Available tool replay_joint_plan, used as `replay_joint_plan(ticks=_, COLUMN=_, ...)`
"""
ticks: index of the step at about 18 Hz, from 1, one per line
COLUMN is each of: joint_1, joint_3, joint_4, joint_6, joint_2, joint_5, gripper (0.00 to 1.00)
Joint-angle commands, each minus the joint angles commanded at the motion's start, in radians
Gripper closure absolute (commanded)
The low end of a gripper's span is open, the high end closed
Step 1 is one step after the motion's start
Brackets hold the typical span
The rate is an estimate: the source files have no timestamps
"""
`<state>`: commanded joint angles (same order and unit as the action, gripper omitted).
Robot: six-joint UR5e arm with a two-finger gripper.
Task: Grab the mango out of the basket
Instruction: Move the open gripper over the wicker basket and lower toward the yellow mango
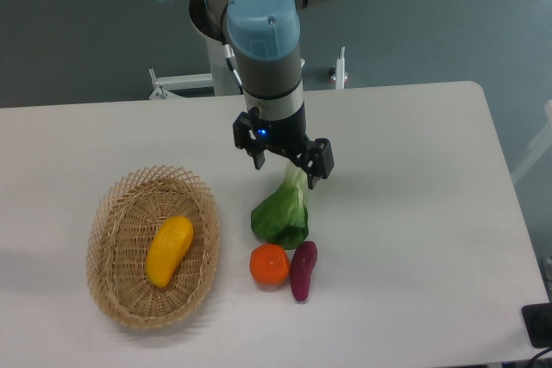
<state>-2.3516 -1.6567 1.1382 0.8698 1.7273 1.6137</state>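
Note:
The mango (168,250), glossy yellow-orange and oblong, lies in the middle of the oval wicker basket (110,286) at the table's front left. My gripper (285,171) hangs well to the right of the basket, above the stalk of a leafy green vegetable (282,215). Its fingers stand apart with nothing between them, so it is open.
A round orange fruit (270,265) and a small purple oblong vegetable (303,270) lie side by side just right of the basket, below the green vegetable. A dark object (538,323) sits at the table's front right corner.

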Motion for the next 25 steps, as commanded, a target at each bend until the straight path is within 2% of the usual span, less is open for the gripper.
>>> replay_joint_plan(ticks=5, joint_1=0.002, joint_3=0.000, joint_4=-0.017, joint_6=0.000, joint_2=0.000, joint_5=-0.003, gripper=0.00)
replay_joint_plan(ticks=7, joint_1=-0.006, joint_3=-0.021, joint_4=-0.026, joint_6=-0.003, joint_2=0.002, joint_5=-0.021, gripper=0.00)
replay_joint_plan(ticks=9, joint_1=-0.006, joint_3=-0.052, joint_4=-0.061, joint_6=-0.011, joint_2=0.000, joint_5=-0.029, gripper=0.00)
replay_joint_plan(ticks=12, joint_1=0.003, joint_3=-0.095, joint_4=-0.141, joint_6=-0.142, joint_2=-0.009, joint_5=-0.031, gripper=0.00)
replay_joint_plan(ticks=15, joint_1=0.043, joint_3=-0.095, joint_4=-0.150, joint_6=-0.233, joint_2=0.001, joint_5=-0.038, gripper=0.00)
replay_joint_plan(ticks=18, joint_1=0.092, joint_3=-0.103, joint_4=-0.149, joint_6=-0.322, joint_2=0.037, joint_5=-0.078, gripper=0.00)
replay_joint_plan(ticks=19, joint_1=0.125, joint_3=-0.109, joint_4=-0.153, joint_6=-0.366, joint_2=0.067, joint_5=-0.087, gripper=0.00)
replay_joint_plan(ticks=22, joint_1=0.166, joint_3=-0.107, joint_4=-0.218, joint_6=-0.429, joint_2=0.135, joint_5=-0.106, gripper=0.00)
replay_joint_plan(ticks=24, joint_1=0.205, joint_3=-0.109, joint_4=-0.261, joint_6=-0.495, joint_2=0.146, joint_5=-0.138, gripper=0.00)
replay_joint_plan(ticks=25, joint_1=0.210, joint_3=-0.110, joint_4=-0.264, joint_6=-0.500, joint_2=0.158, joint_5=-0.138, gripper=0.00)
